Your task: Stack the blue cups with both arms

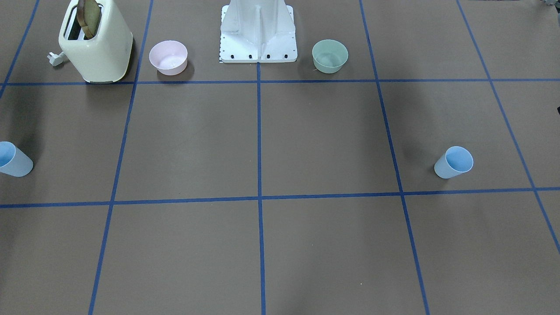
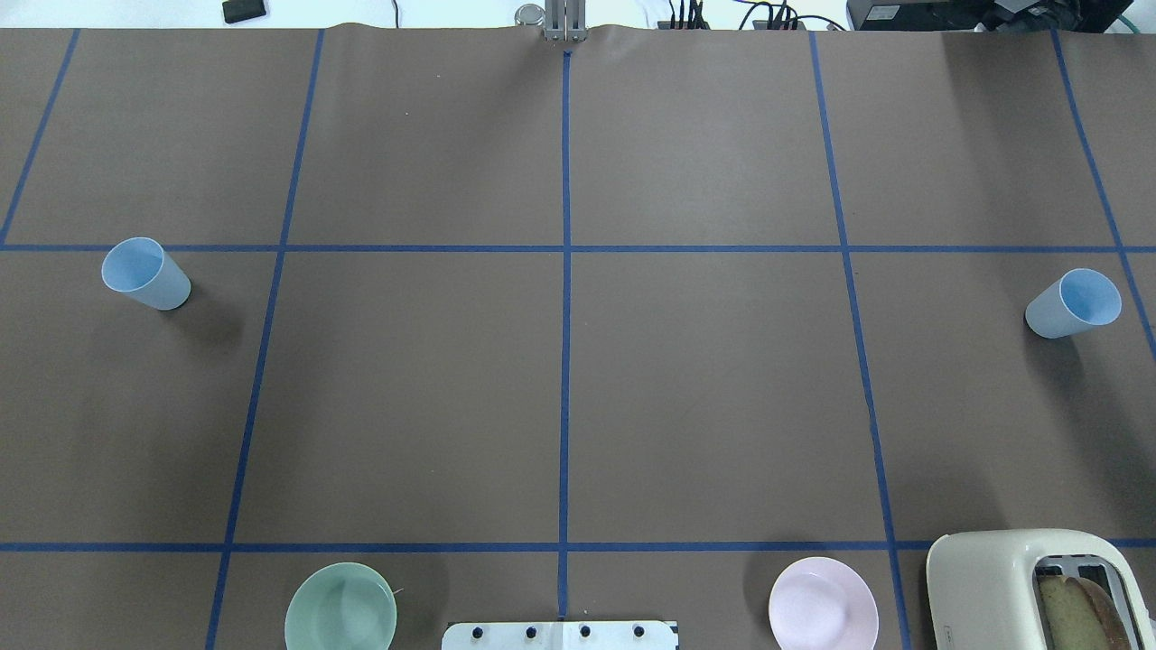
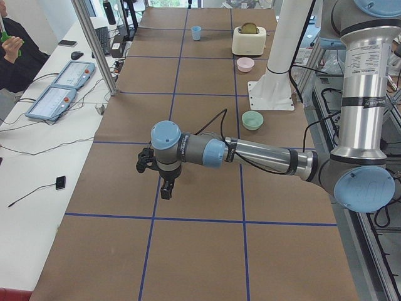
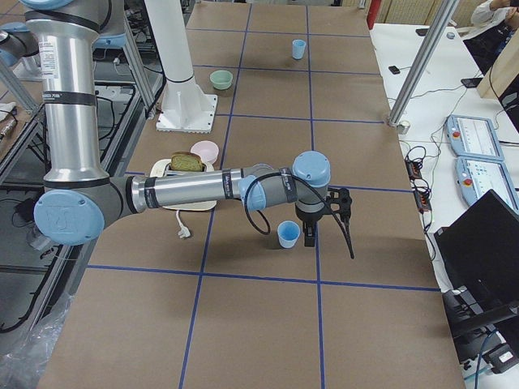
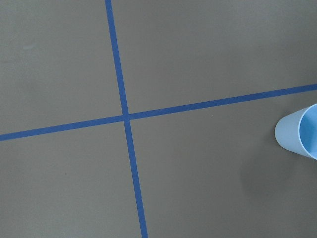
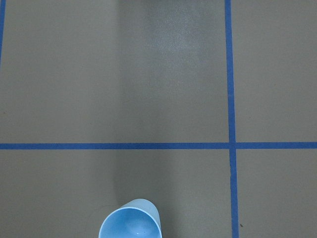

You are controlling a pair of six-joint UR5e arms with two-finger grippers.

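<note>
Left gripper [image 3: 165,192] hangs fingers-down over the table at the end of the near arm in the left side view. Right gripper [image 4: 309,237] hangs the same way in the right side view, just beside the right cup [image 4: 288,233]. Both show in side views only, so I cannot tell whether either claw is apart or together, but the right one does not touch the cup.

Brown paper [image 2: 704,379] covers the table, marked into large squares by blue tape lines [image 2: 565,361]. By the white base stand [image 1: 258,33] sit a green bowl [image 1: 330,55] on the robot's left and a pink bowl [image 1: 168,57] on its right. Past the pink bowl stands a cream toaster [image 1: 96,43] with a bread slice [image 1: 89,17] in one slot. Along the far side runs a white bench [image 3: 37,163] with control tablets [image 3: 59,88], cables and a seated person [image 3: 12,53].

Each cup is pale blue, smooth, handleless and tapered to a narrower base, standing upright with its mouth up. The left cup [image 2: 146,273] is near the table's left end, just inside a tape line. The right cup is near the opposite end, well apart from it, with nothing stacked.
</note>
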